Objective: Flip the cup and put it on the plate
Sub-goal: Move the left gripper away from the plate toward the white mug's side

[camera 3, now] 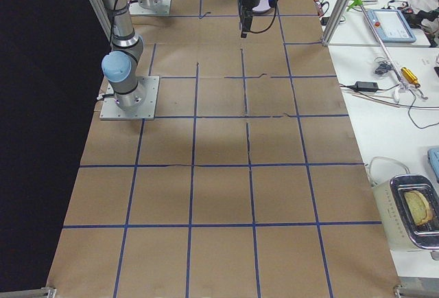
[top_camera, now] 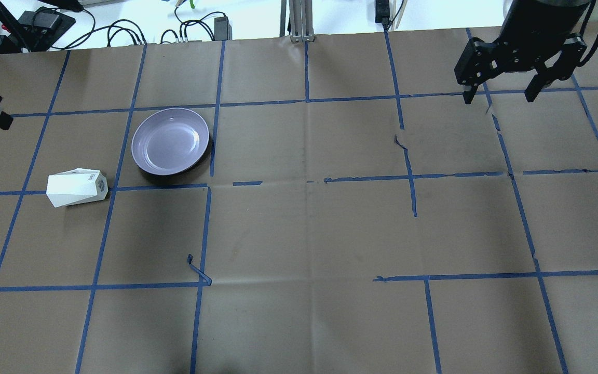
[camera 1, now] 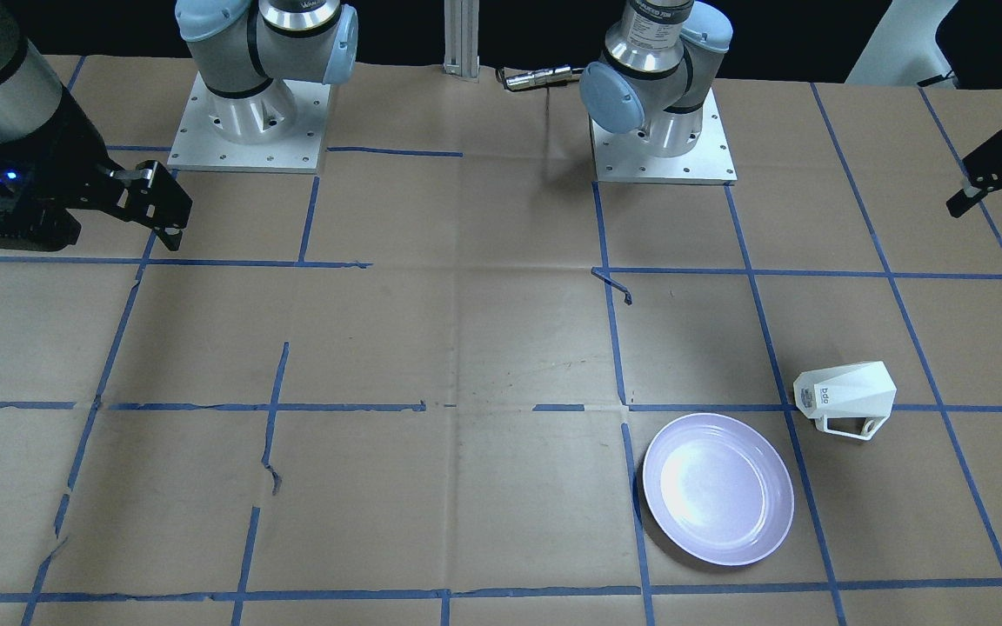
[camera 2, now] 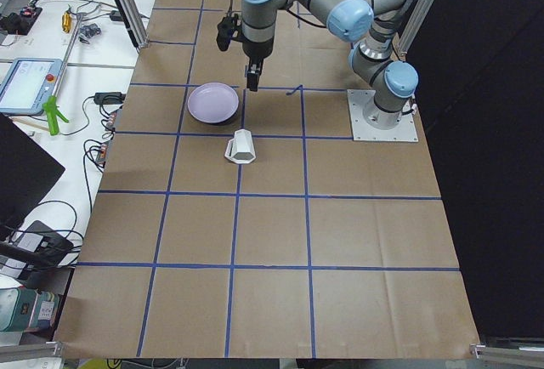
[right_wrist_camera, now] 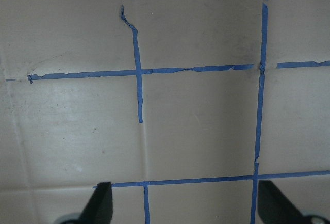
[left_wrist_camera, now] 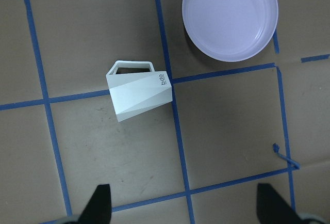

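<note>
Cup (top_camera: 77,188) lying on side, 8 o'clock from plate (top_camera: 171,141) in overhead view, not touching. Left gripper (left_wrist_camera: 184,198) above, spread wide, empty; right gripper (top_camera: 499,96) spread, empty, far off. Pinch across faceted walls, clear of handle, then turn upright

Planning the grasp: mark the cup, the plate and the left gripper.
cup (left_wrist_camera: 138,96), left wrist view, faceted side wall.
plate (left_wrist_camera: 230,16), left wrist view, bare centre.
left gripper (left_wrist_camera: 185,206), left wrist view, midway between fingertips.
</note>
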Controlling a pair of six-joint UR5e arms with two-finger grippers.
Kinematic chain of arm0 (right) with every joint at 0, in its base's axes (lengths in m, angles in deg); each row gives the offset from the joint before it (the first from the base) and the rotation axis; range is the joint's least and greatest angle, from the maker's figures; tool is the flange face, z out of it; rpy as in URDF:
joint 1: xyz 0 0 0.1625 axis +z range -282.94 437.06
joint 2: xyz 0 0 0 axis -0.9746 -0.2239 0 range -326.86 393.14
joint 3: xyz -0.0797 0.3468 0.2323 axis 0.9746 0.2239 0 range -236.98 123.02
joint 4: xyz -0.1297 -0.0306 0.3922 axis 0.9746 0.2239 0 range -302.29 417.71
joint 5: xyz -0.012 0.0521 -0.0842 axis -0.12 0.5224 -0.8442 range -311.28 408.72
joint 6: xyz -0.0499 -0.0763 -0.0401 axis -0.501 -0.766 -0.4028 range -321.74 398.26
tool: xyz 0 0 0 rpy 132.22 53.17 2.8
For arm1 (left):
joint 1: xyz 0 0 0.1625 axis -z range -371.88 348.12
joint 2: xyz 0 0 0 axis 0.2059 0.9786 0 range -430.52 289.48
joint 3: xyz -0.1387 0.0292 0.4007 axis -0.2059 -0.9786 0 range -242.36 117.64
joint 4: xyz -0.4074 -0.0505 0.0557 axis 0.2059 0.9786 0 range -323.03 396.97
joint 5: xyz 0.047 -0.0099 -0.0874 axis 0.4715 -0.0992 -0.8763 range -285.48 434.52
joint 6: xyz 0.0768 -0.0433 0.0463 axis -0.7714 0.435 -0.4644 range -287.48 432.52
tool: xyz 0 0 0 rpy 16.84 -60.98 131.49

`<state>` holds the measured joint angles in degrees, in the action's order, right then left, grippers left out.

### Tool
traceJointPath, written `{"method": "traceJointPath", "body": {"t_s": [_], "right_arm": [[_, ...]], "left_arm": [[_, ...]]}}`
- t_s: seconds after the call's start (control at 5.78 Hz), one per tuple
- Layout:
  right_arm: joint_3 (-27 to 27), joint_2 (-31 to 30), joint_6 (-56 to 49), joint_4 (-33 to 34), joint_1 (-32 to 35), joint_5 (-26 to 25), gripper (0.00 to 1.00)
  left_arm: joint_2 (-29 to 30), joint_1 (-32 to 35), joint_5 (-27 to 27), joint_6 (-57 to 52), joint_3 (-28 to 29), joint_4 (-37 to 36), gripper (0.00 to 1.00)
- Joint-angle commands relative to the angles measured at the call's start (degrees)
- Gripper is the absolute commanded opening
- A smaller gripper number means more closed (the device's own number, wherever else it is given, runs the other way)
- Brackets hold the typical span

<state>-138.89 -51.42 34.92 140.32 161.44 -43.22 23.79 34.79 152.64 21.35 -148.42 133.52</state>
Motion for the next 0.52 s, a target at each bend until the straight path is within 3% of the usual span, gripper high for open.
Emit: {"method": "traceJointPath", "body": {"t_s": [0.0, 0.35], "right_arm": [[0.0, 0.01, 0.0, 0.0, 0.0, 0.0, 1.0], [0.0, 0.01, 0.0, 0.09, 0.0, 0.0, 1.0]], "left_arm": [[10.13, -5.7, -6.11, -2.61, 1.24, -0.14, 0.99], [19.2, -7.38, -14.89, -4.28, 1.34, -0.14, 0.99]]}}
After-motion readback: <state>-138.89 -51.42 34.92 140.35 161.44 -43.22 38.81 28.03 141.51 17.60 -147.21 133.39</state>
